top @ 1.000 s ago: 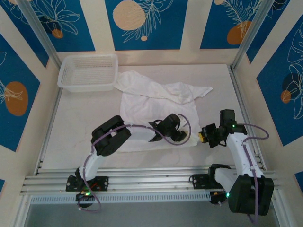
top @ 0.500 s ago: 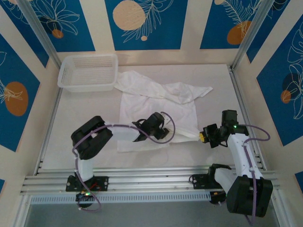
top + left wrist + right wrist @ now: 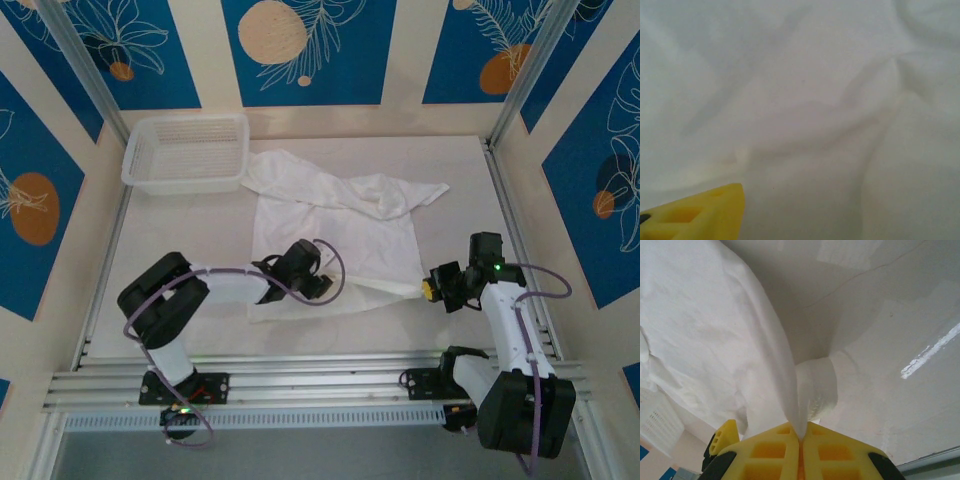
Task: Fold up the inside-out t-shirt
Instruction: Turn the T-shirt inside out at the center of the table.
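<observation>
The inside-out t-shirt (image 3: 340, 225) lies spread in the middle of the table, white, its upper part and sleeves rumpled. My left gripper (image 3: 315, 282) rests low over the shirt's lower middle part. In the left wrist view one yellow finger (image 3: 695, 214) shows at the bottom left over creased white cloth (image 3: 805, 100); the jaws stand apart, open, with nothing seen between them. My right gripper (image 3: 424, 290) is shut on the shirt's lower right corner. In the right wrist view its yellow jaws (image 3: 801, 437) pinch a raised fold of the cloth (image 3: 785, 365).
A white plastic mesh basket (image 3: 187, 152) stands at the back left, its right end touching the shirt's sleeve. Aluminium rails (image 3: 300, 385) run along the table's near edge by the arm bases. Bare tabletop (image 3: 170, 250) lies left of the shirt.
My left arm has swept leftward across the lower part of the shirt, from near its right side to its middle. The right gripper has kept its hold on the corner.
</observation>
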